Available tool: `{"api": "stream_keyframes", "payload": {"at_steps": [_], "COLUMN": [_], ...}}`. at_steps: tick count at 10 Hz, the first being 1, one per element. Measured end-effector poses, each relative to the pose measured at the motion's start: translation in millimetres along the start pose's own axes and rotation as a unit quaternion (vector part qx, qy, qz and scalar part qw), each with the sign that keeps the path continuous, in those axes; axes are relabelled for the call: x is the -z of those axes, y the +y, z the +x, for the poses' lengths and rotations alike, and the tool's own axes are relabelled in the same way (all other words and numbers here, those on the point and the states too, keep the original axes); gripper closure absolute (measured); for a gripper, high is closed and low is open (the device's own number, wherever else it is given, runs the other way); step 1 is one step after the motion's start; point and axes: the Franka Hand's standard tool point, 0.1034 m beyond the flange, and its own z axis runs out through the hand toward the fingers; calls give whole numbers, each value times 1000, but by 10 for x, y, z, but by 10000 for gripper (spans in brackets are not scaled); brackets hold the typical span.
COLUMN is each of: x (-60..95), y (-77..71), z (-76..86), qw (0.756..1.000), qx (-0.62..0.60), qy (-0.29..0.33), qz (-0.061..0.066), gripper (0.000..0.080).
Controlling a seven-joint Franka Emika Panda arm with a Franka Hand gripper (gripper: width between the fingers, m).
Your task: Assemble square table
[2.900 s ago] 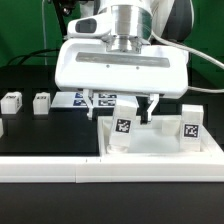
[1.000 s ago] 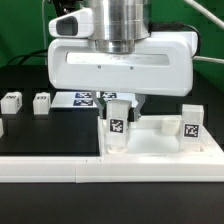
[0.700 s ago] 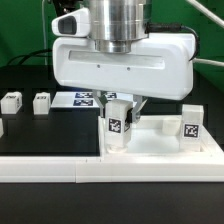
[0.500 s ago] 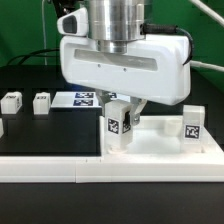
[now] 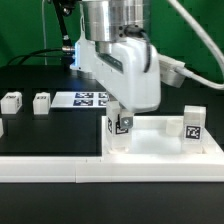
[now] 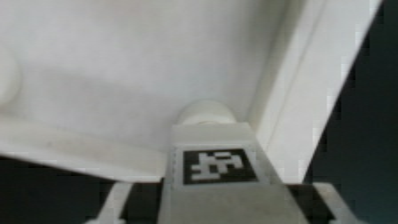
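On the wrist view I see my fingers (image 6: 121, 203) closed part-way onto a tagged leg block (image 6: 217, 150), one on each side, with its tag facing the camera. The block stands upright in a corner of the square table top (image 6: 107, 90), just beside the raised rim.

On the exterior view, that block stands at the top's corner on the exterior view's left. A second leg block (image 5: 193, 125) stands at the right corner. Three loose leg blocks (image 5: 11, 101) lie on the black surface (image 5: 50, 135), near the marker board (image 5: 90, 98).
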Motion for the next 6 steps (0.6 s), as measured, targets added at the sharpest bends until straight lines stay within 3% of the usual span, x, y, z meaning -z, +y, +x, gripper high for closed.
{"api": "stream_keyframes", "payload": {"at_steps": [2, 4, 5, 6], "x": [2, -3, 2, 26], "y": [13, 15, 12, -4], "z": [19, 14, 7, -22], "qw": [994, 991, 995, 999], "qx": [-105, -131, -89, -31], "qy": [-32, -37, -36, -34], "qz": [19, 21, 23, 27], "gripper": [509, 509, 434, 298]}}
